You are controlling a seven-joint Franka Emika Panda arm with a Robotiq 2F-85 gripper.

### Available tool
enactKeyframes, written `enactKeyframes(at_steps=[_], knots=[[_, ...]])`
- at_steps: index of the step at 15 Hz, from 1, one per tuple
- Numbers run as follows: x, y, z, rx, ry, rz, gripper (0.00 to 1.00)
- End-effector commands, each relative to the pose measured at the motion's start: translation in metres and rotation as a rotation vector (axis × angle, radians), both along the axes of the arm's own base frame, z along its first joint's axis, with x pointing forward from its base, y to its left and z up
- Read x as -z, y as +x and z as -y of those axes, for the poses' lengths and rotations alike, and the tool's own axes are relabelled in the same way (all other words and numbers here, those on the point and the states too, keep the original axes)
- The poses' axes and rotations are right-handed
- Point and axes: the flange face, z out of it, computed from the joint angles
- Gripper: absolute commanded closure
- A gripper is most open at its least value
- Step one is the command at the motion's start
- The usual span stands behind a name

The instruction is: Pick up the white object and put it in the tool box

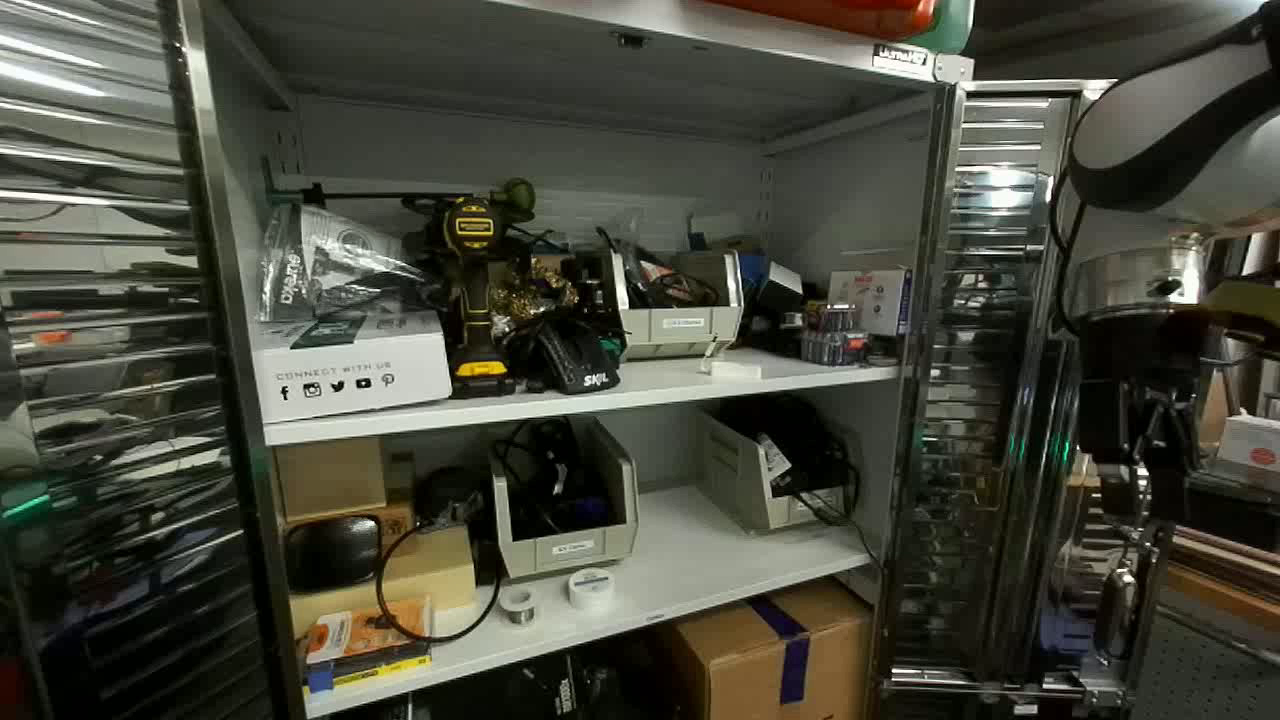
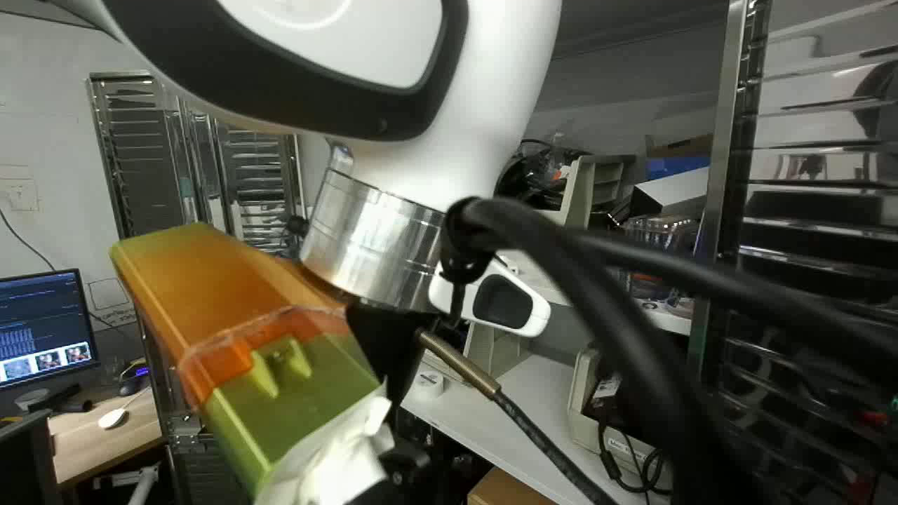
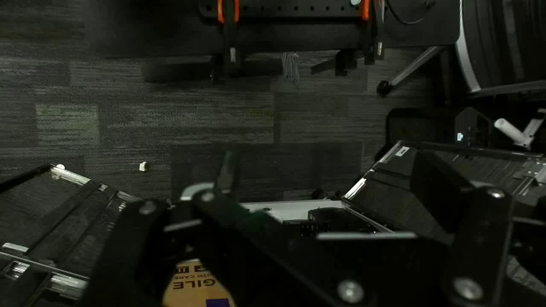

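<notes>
Claw [image 3: 327, 170] pointing down, jaws wide apart, gripping nothing, arm [image 1: 1180, 145] bent above

On the upper shelf [image 1: 660, 392], as I face it, a carton [image 1: 350, 370] sits left of the drill [image 1: 473, 295] and an upper bin [image 1: 665, 335] to its right, while on the lower shelf [image 1: 690, 535] a spool [image 1: 518, 605] and a roll [image 1: 592, 590] sit before the left bin [image 1: 575, 550], well apart from the right bin [image 1: 735, 472].
</notes>
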Motion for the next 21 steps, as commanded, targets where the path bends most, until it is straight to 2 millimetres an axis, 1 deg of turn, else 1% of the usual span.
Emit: enactKeyframes(at_steps=[1,7,9,11,13,16,17,18,21], knots=[[-0.001,0.001,0.000,0.000,0.000,0.001,0.00],[-0.003,0.002,0.001,0.002,-0.004,0.020,0.00],[-0.010,0.012,-0.001,-0.044,-0.052,0.053,0.00],[-0.023,0.032,-0.008,-0.148,-0.122,0.065,0.00],[-0.041,0.055,-0.020,-0.231,-0.179,0.083,0.00],[-0.066,0.101,-0.045,-0.377,-0.242,0.116,0.00],[-0.072,0.116,-0.051,-0.423,-0.267,0.134,0.00],[-0.078,0.137,-0.060,-0.464,-0.299,0.164,0.00],[-0.091,0.187,-0.076,-0.588,-0.383,0.250,0.00]])
